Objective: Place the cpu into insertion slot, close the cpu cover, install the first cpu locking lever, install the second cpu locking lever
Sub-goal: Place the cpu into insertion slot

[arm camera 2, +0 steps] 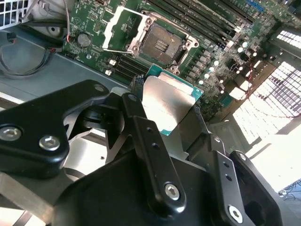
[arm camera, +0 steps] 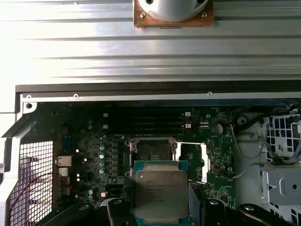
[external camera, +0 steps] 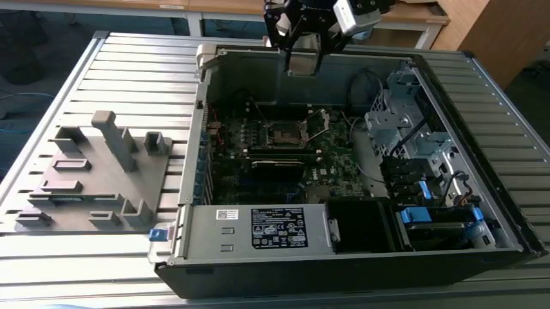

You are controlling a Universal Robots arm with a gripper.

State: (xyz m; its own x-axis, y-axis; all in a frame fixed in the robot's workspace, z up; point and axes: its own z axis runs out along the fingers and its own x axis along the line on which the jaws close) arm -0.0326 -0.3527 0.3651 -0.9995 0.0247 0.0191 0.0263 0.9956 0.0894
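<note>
Gripper hangs over the far wall of the open computer case, high above the board. It is about half open, holding the cpu. The black fingers clamp two opposite edges, and the other two edges are free. The silver top shows in both wrist views, with the green rim visible round the lid.

The cpu is off the board and well apart from the insertion slot. The slot lies bare, a dark centre inside its metal rim, with nothing resting in it.

The cpu cover is swung up and back. In the exterior view it stands tilted at the slot's right edge, so the air above the slot is open.

Memory slots run just beside one edge of the slot. A loop of black cable hangs near the case's far wall, to the exterior view's right of the gripper, with the grey drive cage further right. The power supply fills the near edge of the case.

The case sits on the slatted metal counter. A grey fixture tray lies at the exterior view's left, apart from the case.
</note>
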